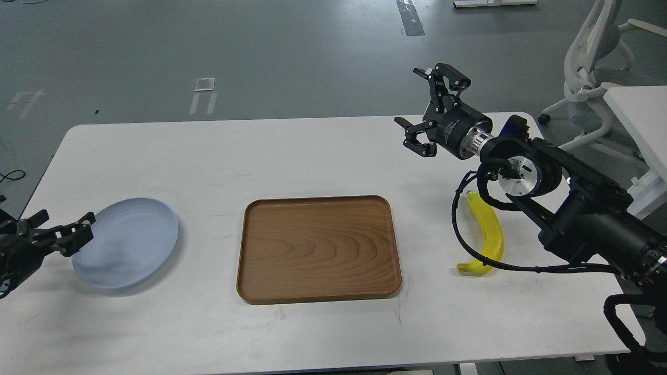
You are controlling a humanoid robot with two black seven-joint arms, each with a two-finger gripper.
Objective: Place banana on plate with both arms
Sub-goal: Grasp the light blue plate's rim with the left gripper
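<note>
The yellow banana [488, 235] lies on the white table [323, 151] at the right, under my right arm, with a black cable crossing its lower end. The pale blue plate [127, 242] lies at the left. My right gripper [417, 107] is open and empty, held above the table's far right, behind and left of the banana. My left gripper [65, 227] is low at the left edge of the view, its fingers spread, right at the plate's left rim. I cannot tell whether it touches the rim.
A brown wooden tray [319, 249] lies in the middle of the table between plate and banana. A white office chair [594, 78] and another white table [643, 120] stand at the far right, off the table.
</note>
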